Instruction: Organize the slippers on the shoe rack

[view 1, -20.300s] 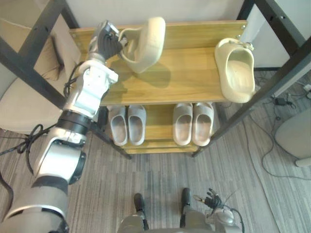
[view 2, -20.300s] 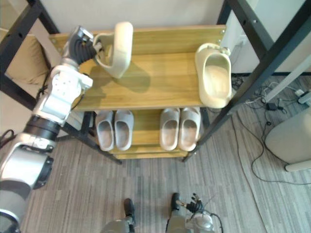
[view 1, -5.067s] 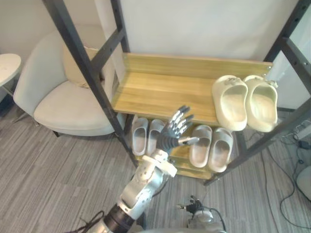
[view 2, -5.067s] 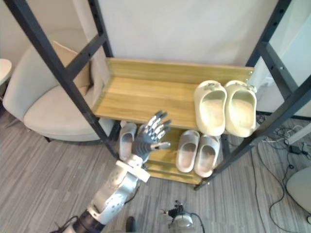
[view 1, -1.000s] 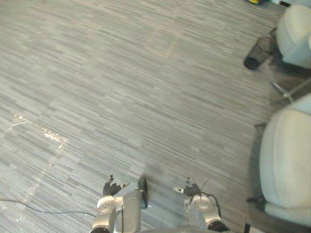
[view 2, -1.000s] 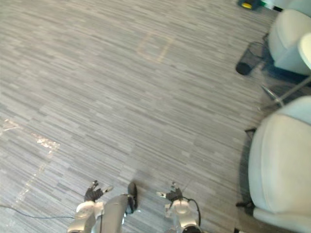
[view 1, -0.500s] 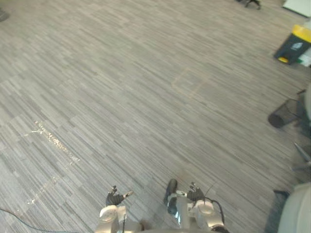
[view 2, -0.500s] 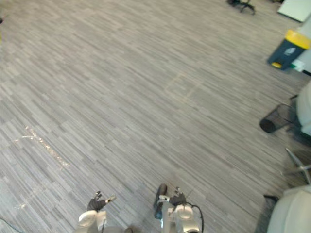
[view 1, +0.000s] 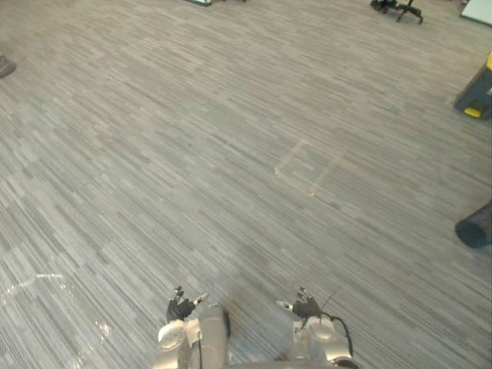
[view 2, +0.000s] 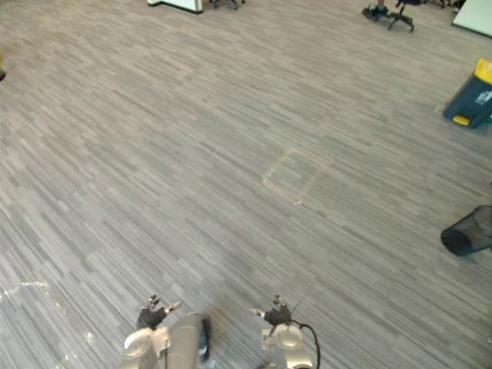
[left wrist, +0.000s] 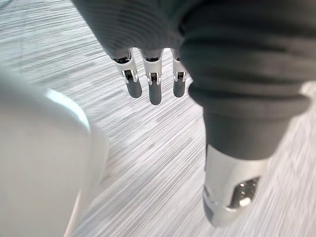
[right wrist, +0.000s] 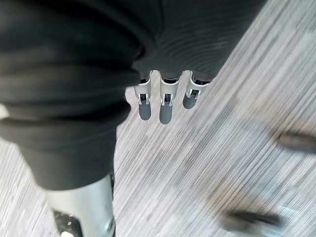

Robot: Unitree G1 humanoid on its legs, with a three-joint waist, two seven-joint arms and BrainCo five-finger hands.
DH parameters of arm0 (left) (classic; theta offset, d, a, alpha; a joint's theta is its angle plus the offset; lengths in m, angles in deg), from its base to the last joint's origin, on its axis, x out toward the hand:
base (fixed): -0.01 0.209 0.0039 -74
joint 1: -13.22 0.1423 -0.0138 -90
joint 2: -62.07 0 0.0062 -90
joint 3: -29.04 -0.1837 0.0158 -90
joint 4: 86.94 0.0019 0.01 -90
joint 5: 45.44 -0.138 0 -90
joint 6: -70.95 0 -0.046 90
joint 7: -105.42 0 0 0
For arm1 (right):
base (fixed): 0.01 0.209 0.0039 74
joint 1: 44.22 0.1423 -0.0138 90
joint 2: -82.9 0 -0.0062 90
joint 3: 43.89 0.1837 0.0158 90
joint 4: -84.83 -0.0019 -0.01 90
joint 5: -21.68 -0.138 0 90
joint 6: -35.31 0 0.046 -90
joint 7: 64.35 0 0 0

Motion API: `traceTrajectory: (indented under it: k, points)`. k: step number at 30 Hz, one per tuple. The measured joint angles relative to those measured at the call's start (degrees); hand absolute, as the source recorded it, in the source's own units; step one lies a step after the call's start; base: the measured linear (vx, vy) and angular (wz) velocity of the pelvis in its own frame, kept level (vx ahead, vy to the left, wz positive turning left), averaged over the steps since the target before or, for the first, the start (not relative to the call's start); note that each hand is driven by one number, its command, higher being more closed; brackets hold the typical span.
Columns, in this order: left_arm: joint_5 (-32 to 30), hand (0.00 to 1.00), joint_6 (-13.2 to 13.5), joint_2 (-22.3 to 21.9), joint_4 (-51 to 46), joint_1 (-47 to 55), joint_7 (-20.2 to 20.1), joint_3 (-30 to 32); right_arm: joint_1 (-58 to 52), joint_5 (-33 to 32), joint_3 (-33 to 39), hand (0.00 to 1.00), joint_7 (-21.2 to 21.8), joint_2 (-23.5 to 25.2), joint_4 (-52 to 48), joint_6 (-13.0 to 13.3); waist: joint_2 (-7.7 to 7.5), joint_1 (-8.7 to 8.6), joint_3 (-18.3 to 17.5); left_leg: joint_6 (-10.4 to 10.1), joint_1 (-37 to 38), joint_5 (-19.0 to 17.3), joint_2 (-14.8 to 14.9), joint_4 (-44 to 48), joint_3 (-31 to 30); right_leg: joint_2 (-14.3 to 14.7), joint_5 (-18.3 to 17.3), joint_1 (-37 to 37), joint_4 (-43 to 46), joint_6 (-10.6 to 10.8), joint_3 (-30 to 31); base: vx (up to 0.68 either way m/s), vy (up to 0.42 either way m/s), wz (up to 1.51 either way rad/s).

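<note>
Both my hands hang low at my sides over grey striped carpet. My left hand is open, its fingers straight and pointing down at the floor, the thumb held apart. My right hand is open as well, with straight fingers and nothing between them. Neither hand touches or holds anything.
A black mesh wastebasket stands at the right edge. A dark blue bin with a yellow lid stands further back on the right. An office chair base is at the far top. A taped square outline marks the carpet ahead.
The whole picture has swung across the floor as the camera turned; the white armchair at the right has left the view. Both hands stay hanging, open.
</note>
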Motion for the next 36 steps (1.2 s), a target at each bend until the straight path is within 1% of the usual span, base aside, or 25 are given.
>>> traceTrajectory:
  k: [1,2,4,6,7,8,11,13,14,15,16,18,19,20,21,23,24,26,28,30,32,33,34,35,36]
  points:
    - [0.0,0.0,0.0,0.0,-0.1,0.1,0.1,0.4,0.1,0.0,0.6,0.0,-0.2,0.1,-0.5,0.1,-0.5,0.0,-0.3,1.5,-0.2,-1.3,-0.3,1.5,0.8,-1.1,1.2,-1.1,2.7,0.3,0.2,0.55,0.264,-0.18]
    - [0.0,0.0,0.0,0.3,0.1,0.2,0.1,0.4,0.2,0.1,1.3,0.0,-0.3,0.1,-0.6,0.1,-0.77,0.19,-0.3,2.7,0.6,-3.9,-0.3,3.6,2.0,-2.2,2.9,-2.5,7.3,2.1,0.5,0.65,0.33,-0.27]
    - [0.0,0.0,-0.3,1.4,2.0,-0.5,0.1,-1.1,0.0,0.1,2.7,0.0,-0.2,0.2,-0.7,0.1,-1.05,0.09,-0.1,4.7,5.9,-7.0,-1.6,3.9,3.0,-4.5,6.9,-7.3,24.3,4.0,2.2,0.61,0.324,-0.21]
    - [-0.1,0.0,-0.5,1.6,4.2,-1.1,0.1,-2.1,-0.8,0.1,2.8,0.0,0.2,0.1,-0.6,0.1,-0.45,-1.1,0.3,5.0,16.2,-9.2,-3.0,0.4,3.1,-6.8,8.7,-14.4,49.7,3.2,1.0,0.54,0.25,-0.11]
    - [-0.1,0.0,-0.6,1.5,4.5,-1.2,0.1,-2.5,-1.2,0.1,2.8,0.0,0.4,0.1,-0.7,0.2,-0.26,-1.35,0.4,5.2,18.9,-9.5,-3.2,-1.0,3.2,-7.5,8.5,-16.5,53.7,3.0,-0.6,0.46,0.186,-0.13]
    - [0.0,0.0,-0.7,1.1,4.6,-1.7,0.1,-2.8,-1.8,0.1,2.9,0.0,0.5,0.1,-1.0,0.2,0.49,-1.95,0.3,5.1,23.1,-10.7,-3.1,-4.6,3.3,-7.6,7.4,-20.0,56.6,1.4,-3.4,0.43,0.141,-0.2]
    - [0.0,0.0,-0.8,0.8,6.1,-2.6,0.1,-3.0,-1.6,0.2,2.9,0.0,0.8,0.1,-0.8,0.4,-0.09,-2.67,0.6,3.6,29.4,-13.5,-3.2,-9.6,5.0,-7.4,4.4,-29.5,49.9,0.1,-11.9,0.39,0.073,-0.33]
    - [0.0,0.0,-1.0,1.1,7.5,-2.7,0.1,-3.0,-1.5,0.2,2.9,0.0,0.8,-0.2,-0.3,0.7,0.01,-4.36,0.7,3.2,34.2,-13.7,-3.2,-13.4,6.3,-4.7,5.1,-31.8,32.5,-0.3,-18.7,0.46,0.017,-0.25]
    - [-0.1,0.0,-1.0,1.3,7.7,-2.9,0.0,-3.4,-1.1,0.3,2.9,0.0,0.9,-0.5,-0.2,0.6,0.09,-4.82,0.8,2.8,35.8,-13.8,-3.2,-14.9,6.4,-2.8,7.4,-32.1,23.0,-0.4,-20.6,0.63,-0.028,0.02]
    - [-0.1,0.0,-1.0,1.7,7.7,-3.3,0.0,-4.6,-0.7,0.5,2.9,0.0,1.1,-0.5,0.0,0.6,-0.27,-5.23,1.0,1.6,37.7,-14.5,-3.6,-16.5,6.0,-0.4,12.1,-32.4,10.3,0.1,-20.6,0.52,-0.054,0.17]
    - [-0.2,0.0,-1.0,1.9,7.7,-3.2,-0.1,-5.1,-0.5,0.8,2.9,0.0,1.2,-0.4,0.3,0.5,-0.63,-5.22,1.1,0.9,38.5,-14.9,-4.1,-16.9,5.4,0.0,13.6,-32.5,7.2,-0.1,-20.1,0.51,-0.073,0.35]
    - [-1.1,0.0,-1.0,1.8,8.7,-3.3,-0.1,-5.4,-0.1,2.3,3.0,0.0,1.6,-0.5,1.2,0.4,-0.87,-5.47,0.9,-0.8,41.3,-15.9,-3.5,-16.5,3.0,1.2,20.0,-32.5,8.5,-6.6,-17.5,0.52,-0.132,0.36]
    - [-1.4,0.0,-1.0,1.7,8.7,-3.3,-0.1,-5.1,0.1,2.3,2.8,0.0,1.6,-0.3,1.5,0.0,-0.06,-5.45,0.9,-0.8,40.9,-15.9,-2.0,-12.9,1.4,2.0,19.6,-32.4,10.6,-8.1,-17.8,0.75,-0.242,0.2]
    - [-1.9,0.0,-1.0,1.4,8.7,-2.8,-0.1,-4.5,0.2,2.4,2.8,0.0,1.9,0.0,1.3,0.1,1.1,-5.23,1.2,-1.2,37.9,-15.7,0.3,-4.3,0.7,3.6,17.6,-30.9,11.1,-8.6,-18.6,0.63,-0.233,-0.01]
    - [-2.1,0.0,-1.1,0.8,8.4,-2.2,-0.1,-3.0,0.1,2.4,2.9,0.0,2.0,0.0,1.0,0.0,2.67,-5.33,1.4,-3.1,33.1,-13.7,3.1,8.2,0.1,6.0,16.1,-28.9,10.3,-9.2,-18.7,0.6,-0.216,-0.29]
    - [-2.2,0.0,-1.3,-0.3,8.3,-0.6,0.0,-0.7,0.3,2.2,1.6,0.0,1.8,0.2,0.8,-0.2,5.28,-4.71,1.6,-3.7,24.3,-3.0,7.6,30.2,-1.5,11.4,13.0,-23.7,7.9,-11.0,-14.2,0.62,-0.077,-1.03]
    - [-2.1,0.0,-1.3,-0.5,7.8,-0.2,0.0,0.0,0.7,2.2,0.8,0.0,1.7,0.2,0.8,-0.2,5.7,-4.25,2.1,-4.1,20.6,-5.5,9.0,37.5,-1.6,12.7,11.4,-21.1,7.8,-11.3,-12.4,0.63,0.037,-1.23]
    - [-2.3,0.0,-1.1,0.3,5.8,-0.3,-0.1,-0.1,0.5,2.1,0.6,0.0,1.6,0.2,0.8,-0.6,4.19,-3.66,2.9,-2.9,14.0,-9.7,8.6,39.9,-1.0,13.0,9.0,-15.4,6.1,-10.7,-8.1,0.65,0.019,-0.93]
    - [-2.2,0.0,-0.8,1.0,4.1,0.7,-0.1,-0.1,0.3,1.7,0.5,0.0,1.4,0.2,0.7,-0.5,2.63,-3.29,2.2,-1.2,9.4,-12.6,7.5,32.0,0.2,12.3,8.2,-11.1,3.1,-9.5,-4.2,0.57,0.039,-0.91]
    - [-2.2,0.0,-0.3,0.8,2.7,0.9,-0.1,0.0,0.1,1.6,0.4,0.0,1.2,0.1,-0.6,-0.5,1.52,-2.7,2.6,-0.6,5.6,-13.3,4.4,18.3,-1.3,10.5,7.3,-6.0,0.6,-7.8,-0.1,0.67,0.17,-0.89]
    - [-2.0,0.0,0.1,0.5,1.7,0.9,-0.1,0.0,0.3,1.7,0.6,0.0,0.8,0.2,-0.6,-0.5,1.16,-1.64,2.8,-1.4,4.4,-10.0,1.3,3.7,-4.8,8.2,5.8,-3.2,-0.2,-5.7,2.4,0.57,0.247,-0.87]
    - [-1.6,0.0,0.3,0.0,1.5,1.0,0.0,0.0,0.2,1.7,0.8,0.0,0.4,0.1,-0.6,-0.5,1.43,-1.38,2.5,-1.3,4.1,-5.4,0.1,-5.1,-7.1,7.4,4.0,-1.5,-0.7,-3.9,3.5,0.56,0.322,-0.85]
    - [-0.9,0.0,0.3,-0.3,1.6,1.0,0.0,0.0,-0.2,1.7,0.7,0.0,0.3,0.1,-0.4,-0.5,2.16,-0.98,2.1,-1.8,4.3,0.0,0.4,-5.3,-7.6,6.9,2.5,-0.4,-0.7,-2.6,4.9,0.57,0.354,-0.9]
    - [-0.7,0.0,0.3,-0.2,1.8,1.0,0.0,0.1,-0.5,1.7,0.5,0.0,0.4,0.1,0.0,-0.6,1.82,-0.59,1.6,-1.5,4.6,2.2,-0.1,-3.4,-6.8,5.9,1.5,0.4,0.0,-1.9,6.0,0.58,0.368,-0.83]
    - [-0.7,0.0,0.2,0.4,1.8,0.9,0.0,0.2,-0.5,1.8,0.3,0.0,0.4,0.1,-0.1,-0.7,0.77,-0.45,0.9,-0.4,5.0,-0.7,-0.7,-2.0,-4.2,3.8,0.9,-0.8,3.5,-1.5,6.5,0.59,0.348,-0.91]
